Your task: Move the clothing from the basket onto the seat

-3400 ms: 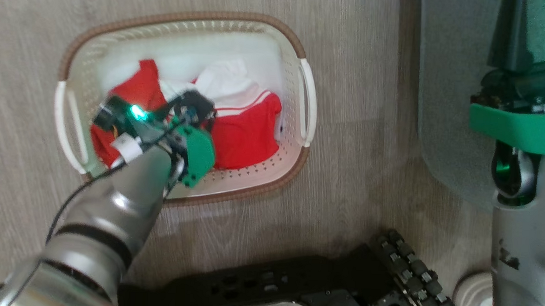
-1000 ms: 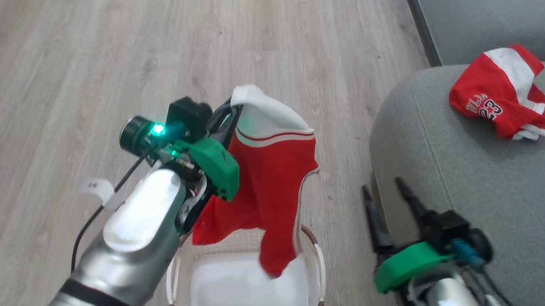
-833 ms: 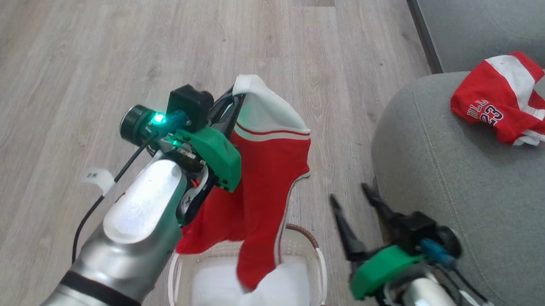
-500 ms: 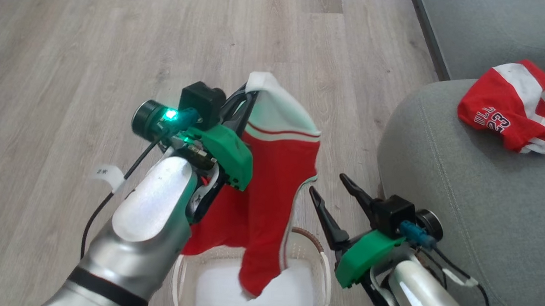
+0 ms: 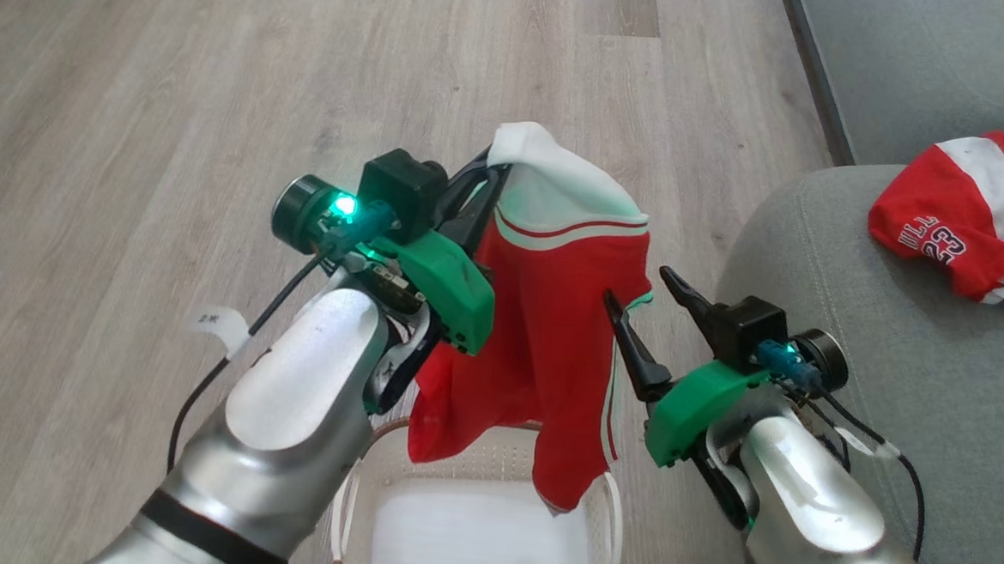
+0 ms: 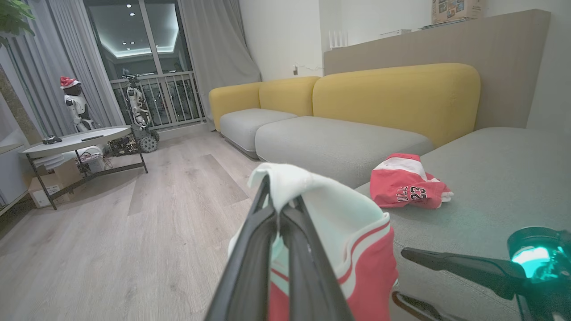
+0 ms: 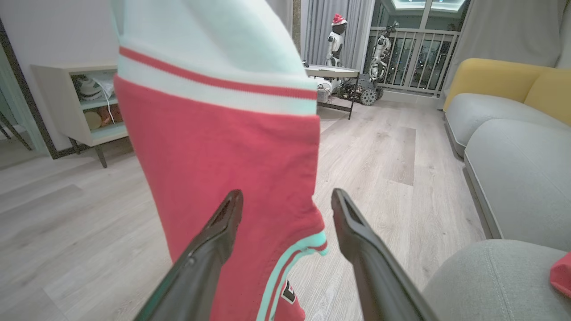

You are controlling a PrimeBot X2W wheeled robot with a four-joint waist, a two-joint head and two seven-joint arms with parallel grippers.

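Surroundings: pale wood-look floor [image 5: 220, 87] under everything. The left wrist view shows a round table [image 6: 76, 138] on dark legs near the curtained window, and yellow backrests [image 6: 395, 96] behind grey cushions. The right wrist view shows a low shelf unit [image 7: 67, 67] against the wall. The seat [image 5: 891, 405] is on the robot's right, its rounded corner toward the arms. 1 red garment printed "23" [image 5: 956, 228] lies crumpled on it, well apart from both grippers. The basket [image 5: 476, 453] stands on the floor at the bottom of the head view, white bottom showing. The right gripper [image 5: 638, 285] stands between the hanging fabric and the seat's corner. The 2nd item, a red garment with a white band [image 5: 551, 336], hangs in the air from the left gripper [image 5: 484, 165], draped to that gripper's right, with its lowest corner over the basket opening. The left gripper's 2 fingers are pressed together on the white band at the top of the fabric, pinching it. The right gripper's jaws are spread wide and hold nothing. The hanging garment's side hem sits just ahead of the gap, and 1 finger overlaps the hem in the head view. Contact there cannot be told.
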